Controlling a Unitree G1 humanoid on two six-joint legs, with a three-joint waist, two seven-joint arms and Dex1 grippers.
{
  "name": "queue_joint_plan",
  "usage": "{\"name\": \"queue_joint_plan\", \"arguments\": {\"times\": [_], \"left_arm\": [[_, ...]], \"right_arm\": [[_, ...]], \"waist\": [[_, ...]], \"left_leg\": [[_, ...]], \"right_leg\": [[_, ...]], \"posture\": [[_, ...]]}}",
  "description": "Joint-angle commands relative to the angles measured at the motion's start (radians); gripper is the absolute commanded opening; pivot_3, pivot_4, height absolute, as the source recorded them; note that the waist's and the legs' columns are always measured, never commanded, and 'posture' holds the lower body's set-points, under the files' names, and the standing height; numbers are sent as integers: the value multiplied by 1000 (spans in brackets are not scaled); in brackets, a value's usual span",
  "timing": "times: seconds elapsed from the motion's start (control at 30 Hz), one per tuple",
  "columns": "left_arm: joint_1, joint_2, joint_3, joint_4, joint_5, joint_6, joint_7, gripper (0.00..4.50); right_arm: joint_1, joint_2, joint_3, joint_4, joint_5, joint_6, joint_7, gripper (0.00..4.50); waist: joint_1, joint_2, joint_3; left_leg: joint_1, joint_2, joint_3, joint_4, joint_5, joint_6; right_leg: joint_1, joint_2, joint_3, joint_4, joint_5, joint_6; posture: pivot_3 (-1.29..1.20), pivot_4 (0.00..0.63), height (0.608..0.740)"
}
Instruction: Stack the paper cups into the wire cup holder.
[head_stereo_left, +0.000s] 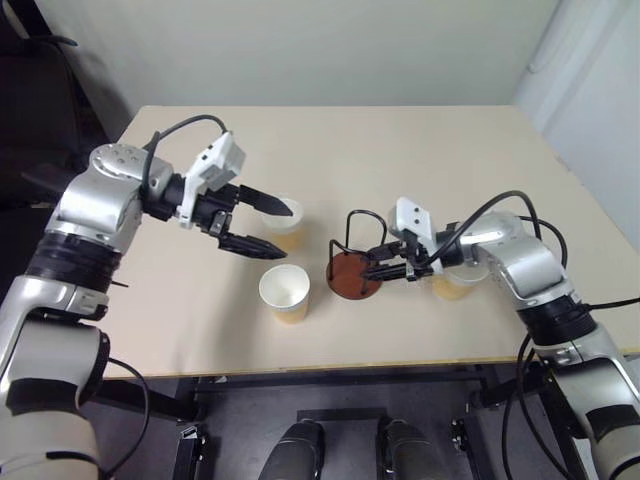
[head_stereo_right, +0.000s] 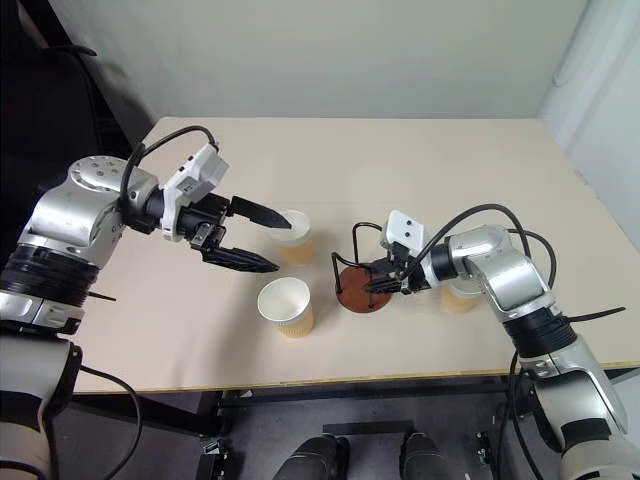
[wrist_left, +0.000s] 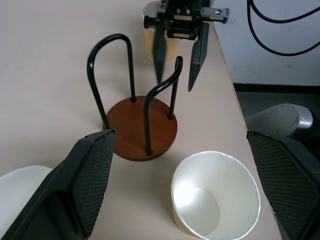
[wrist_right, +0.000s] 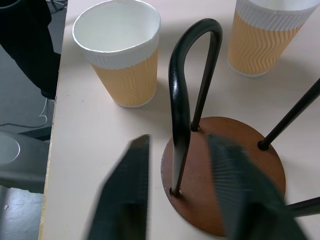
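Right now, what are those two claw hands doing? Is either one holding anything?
Left gripper: open, holding nothing, above the table near a paper cup.
Right gripper: open, holding nothing, its fingers on either side of a wire loop of the wire cup holder.

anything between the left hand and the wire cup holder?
Bare tan tabletop on the direct line from the open left hand to the black-wire, brown-based cup holder; the nearest white-rimmed tan paper cup stands just beside it. Clearest in the left eye view.
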Motion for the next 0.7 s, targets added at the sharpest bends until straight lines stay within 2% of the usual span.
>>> {"name": "queue_joint_plan", "arguments": {"times": [0.03, 0.17, 0.7], "left_arm": [[-25, 20, 4, -18, -19, -14, -32, 4500], [-28, 18, 1, -13, -20, -18, -32, 4500], [-39, -10, -2, 19, -14, -45, -32, 4500]], "right_arm": [[-20, -8, -15, -18, 1, -12, 9, 3080], [-32, -6, -21, -2, -15, -31, -7, 4472], [-83, -66, -79, 7, -7, -36, -11, 4472]], "waist": [[0, 0, 0], [0, 0, 0], [0, 0, 0]], "left_leg": [[0, 0, 0, 0, 0, 0], [0, 0, 0, -1, 0, 0], [0, 0, -1, -2, 0, 0]], "right_leg": [[0, 0, 0, 0, 0, 0], [0, 0, 0, 0, -1, -1], [0, 0, 0, -1, -1, -1]], "posture": [[0, 150, 740], [0, 150, 740], [0, 150, 740]]}}
